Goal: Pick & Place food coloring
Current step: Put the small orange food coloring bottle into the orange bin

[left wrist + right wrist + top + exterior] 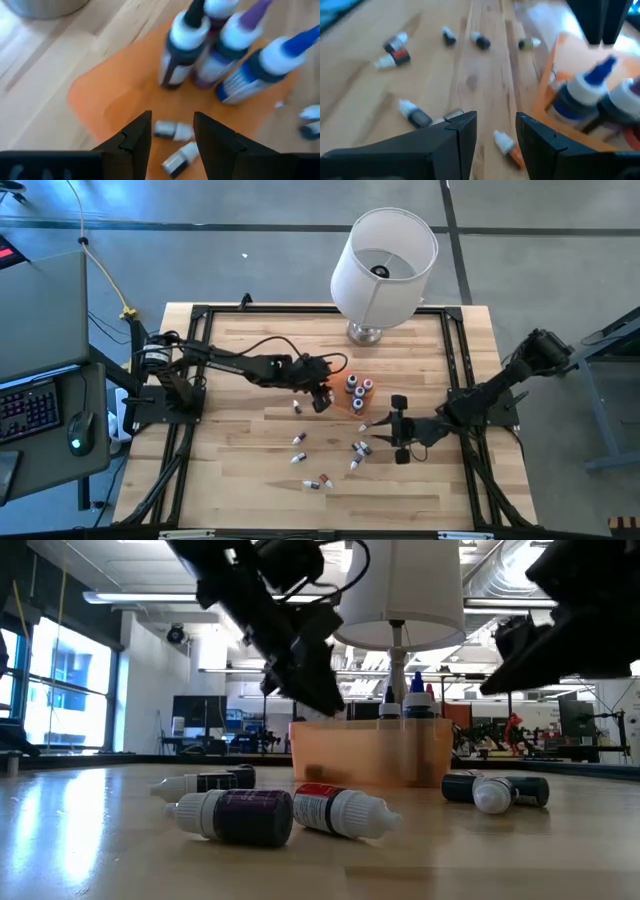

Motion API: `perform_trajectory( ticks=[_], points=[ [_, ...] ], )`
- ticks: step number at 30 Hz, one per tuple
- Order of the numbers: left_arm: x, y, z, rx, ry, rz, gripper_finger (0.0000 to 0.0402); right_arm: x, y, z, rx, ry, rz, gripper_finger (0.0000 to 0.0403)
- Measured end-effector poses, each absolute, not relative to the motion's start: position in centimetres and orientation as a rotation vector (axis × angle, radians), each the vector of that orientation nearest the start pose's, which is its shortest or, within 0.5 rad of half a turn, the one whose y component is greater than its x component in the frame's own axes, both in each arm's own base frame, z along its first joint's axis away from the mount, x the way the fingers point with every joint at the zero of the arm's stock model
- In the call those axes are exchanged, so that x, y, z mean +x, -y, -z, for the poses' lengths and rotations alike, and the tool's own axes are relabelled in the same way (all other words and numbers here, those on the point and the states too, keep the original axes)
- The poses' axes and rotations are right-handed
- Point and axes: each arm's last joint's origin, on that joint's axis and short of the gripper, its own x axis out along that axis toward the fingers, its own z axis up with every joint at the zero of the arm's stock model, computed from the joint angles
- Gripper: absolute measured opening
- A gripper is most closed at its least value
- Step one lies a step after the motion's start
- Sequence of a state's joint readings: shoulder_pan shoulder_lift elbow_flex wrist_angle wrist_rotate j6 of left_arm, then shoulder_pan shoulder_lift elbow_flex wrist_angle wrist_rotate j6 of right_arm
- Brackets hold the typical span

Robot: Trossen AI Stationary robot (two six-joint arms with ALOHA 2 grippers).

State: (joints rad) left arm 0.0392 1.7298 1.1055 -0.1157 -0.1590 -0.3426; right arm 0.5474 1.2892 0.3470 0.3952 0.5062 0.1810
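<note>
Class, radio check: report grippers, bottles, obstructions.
Left gripper open above orange box. Right gripper open, low over table. Four bottles upright in box; others lying loose. Lamp behind.

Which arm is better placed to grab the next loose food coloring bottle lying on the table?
Probably the right. Its open tool hovers right by a cluster of tiny whitish bottles lying on the wooden table. The left tool, also open, sits beside the small orange box holding upright bottles.

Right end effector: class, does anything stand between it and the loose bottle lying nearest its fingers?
Nothing visible does. The right end effector is open above bare table, and the nearest bottle lies between its fingertips, beside the orange box.
</note>
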Motion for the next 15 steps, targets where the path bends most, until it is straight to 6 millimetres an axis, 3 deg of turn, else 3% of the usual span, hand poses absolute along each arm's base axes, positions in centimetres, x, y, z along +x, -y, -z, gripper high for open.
perform_trajectory(
  ticks=[8,15],
  points=[
    [38.0,-1.8,-24.2,-0.220,-0.625,-0.233,0.0145,20.0,-8.7,-13.8,-0.099,-0.540,0.039,0.0153],
    [38.3,-1.8,-25.6,-0.219,-0.629,-0.234,0.0145,20.8,-8.2,-11.6,-0.132,-0.623,0.075,0.0204]
  ],
)
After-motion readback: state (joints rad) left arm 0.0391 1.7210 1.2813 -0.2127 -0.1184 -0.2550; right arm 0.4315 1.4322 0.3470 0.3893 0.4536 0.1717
